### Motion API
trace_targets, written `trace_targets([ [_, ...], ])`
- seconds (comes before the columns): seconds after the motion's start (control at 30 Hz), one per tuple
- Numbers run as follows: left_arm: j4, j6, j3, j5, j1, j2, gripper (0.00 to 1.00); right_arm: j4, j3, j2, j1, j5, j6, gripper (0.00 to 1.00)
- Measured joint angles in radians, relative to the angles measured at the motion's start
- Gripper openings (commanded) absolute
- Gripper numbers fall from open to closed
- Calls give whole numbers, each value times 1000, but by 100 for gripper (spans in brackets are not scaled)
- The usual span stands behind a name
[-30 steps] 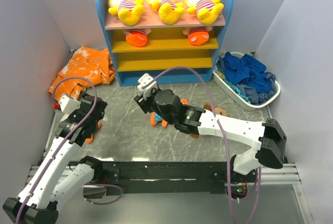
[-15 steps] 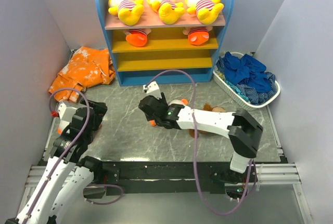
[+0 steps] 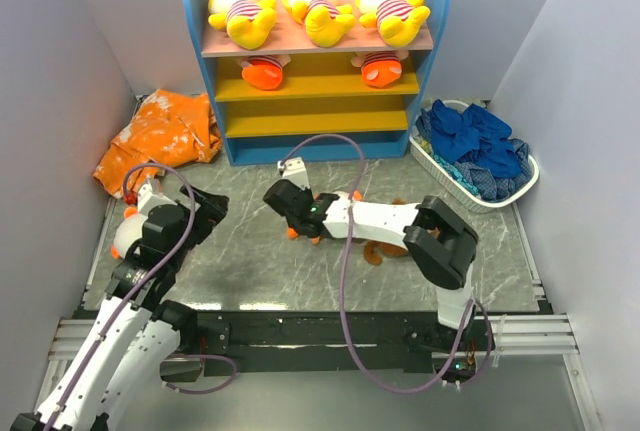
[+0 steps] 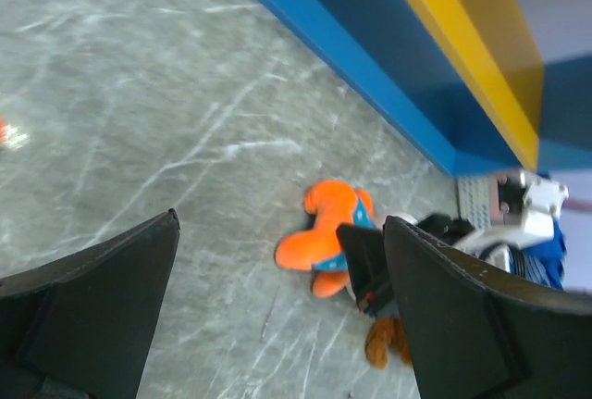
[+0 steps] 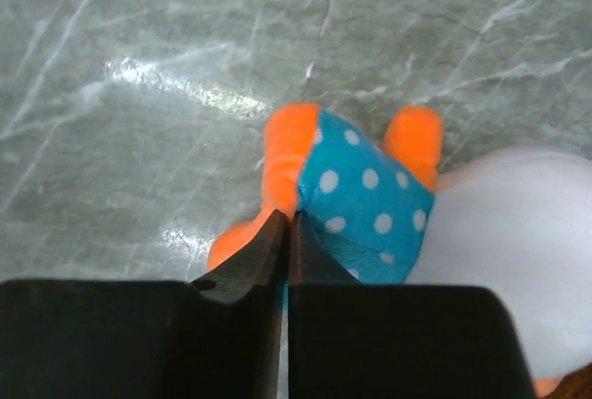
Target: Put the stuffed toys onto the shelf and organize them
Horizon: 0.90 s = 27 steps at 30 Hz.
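Observation:
The shelf (image 3: 196, 11) stands at the back, with three yellow stuffed toys (image 3: 316, 6) on its pink top board and two orange-limbed ones (image 3: 264, 71) on the board below. An orange-limbed toy in a blue dotted shirt (image 5: 365, 186) lies on the table (image 3: 305, 232) (image 4: 328, 237). My right gripper (image 5: 289, 218) (image 3: 290, 213) is shut, its tips pressed against that toy's lower body; no cloth shows between them. The brown monkey (image 3: 385, 248) lies half hidden under the right arm. My left gripper (image 4: 277, 223) (image 3: 205, 206) is open and empty, left of the toy.
An orange-and-white cloth (image 3: 160, 136) lies at the back left. A white basket (image 3: 500, 199) of dark blue cloths sits at the right. Grey walls close in both sides. Something small, white and orange (image 3: 125, 239) shows beside the left arm.
My right gripper has closed at the dotted toy and its arm has folded lower over the table. My left arm has swung right and forward toward the table's middle.

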Motion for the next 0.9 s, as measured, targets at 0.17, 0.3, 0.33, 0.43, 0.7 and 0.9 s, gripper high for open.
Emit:
trace_targets([
  [0.17, 113, 83, -19, 137, 0, -23, 97, 151, -189, -176, -21, -45, -10, 0],
  [0.3, 178, 117, -19, 226, 0, -13, 98, 397, -406, -406, -21, -142, 11, 0],
  [0.33, 184, 122, -18, 238, 0, -6, 98, 474, -452, -446, -21, -169, 19, 0],
  [0.43, 185, 142, -1, 270, 0, 27, 98, 724, -581, -519, -21, -250, 59, 0],
  [0.7, 183, 184, 47, 272, 0, 48, 99, 1245, -868, -521, -21, -267, 257, 0],
  [0.9, 174, 235, 90, 246, 0, 77, 100, 1369, -1058, -538, -21, -118, 445, 0],
])
